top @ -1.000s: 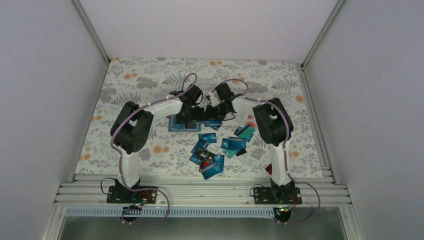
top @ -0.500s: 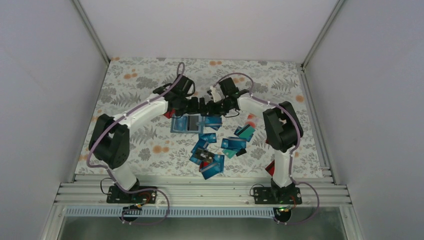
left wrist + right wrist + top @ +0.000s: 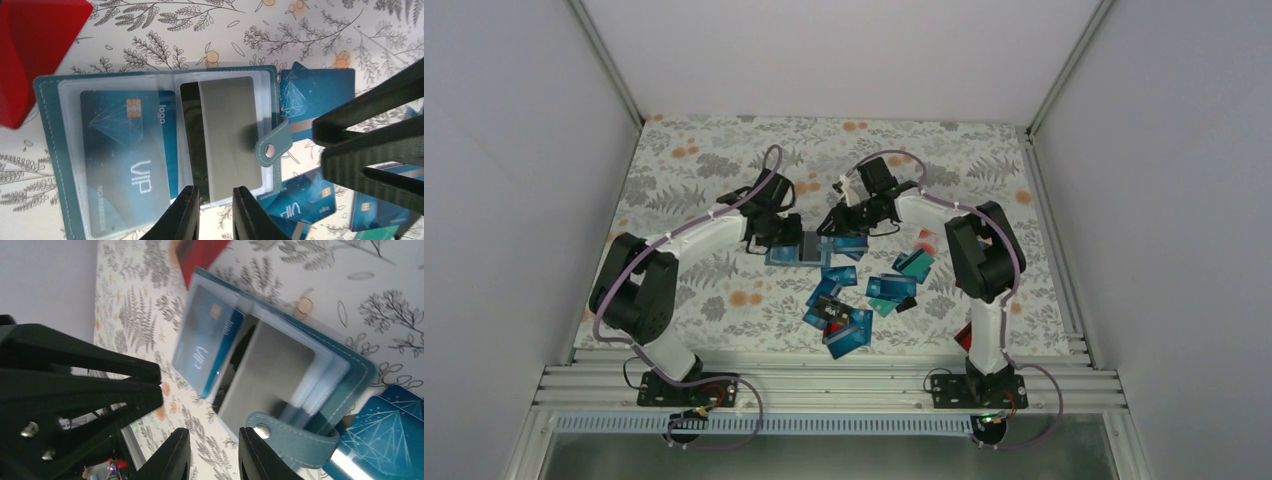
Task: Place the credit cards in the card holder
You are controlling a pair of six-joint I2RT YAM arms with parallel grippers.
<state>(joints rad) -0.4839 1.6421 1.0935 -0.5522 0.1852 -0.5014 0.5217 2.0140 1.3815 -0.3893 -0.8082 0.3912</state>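
The card holder point(image 3: 801, 250) lies open on the floral cloth, its teal cover point(image 3: 49, 150) up against a red card. A blue VIP card point(image 3: 125, 150) fills its left sleeve and a grey card point(image 3: 232, 135) its right one. My left gripper point(image 3: 216, 202) stands open by a narrow gap over the grey sleeve's lower edge. My right gripper point(image 3: 214, 452) is open too, hovering over bare cloth beside the snap strap point(image 3: 292, 437). Loose credit cards point(image 3: 852, 305) lie heaped in front of the holder. From above, the left gripper point(image 3: 786, 238) and right gripper point(image 3: 832, 224) flank the holder.
A red card point(image 3: 35, 55) lies by the holder's far-left edge. More blue cards point(image 3: 320, 92) sit just right of the strap. A red and teal pair point(image 3: 916, 258) lies further right. The right gripper's black fingers point(image 3: 370, 145) loom at the left wrist view's right side.
Both grippers have risen off the holder's top. The left jaws went from wide to a narrow gap. The right jaws parted slightly from shut.
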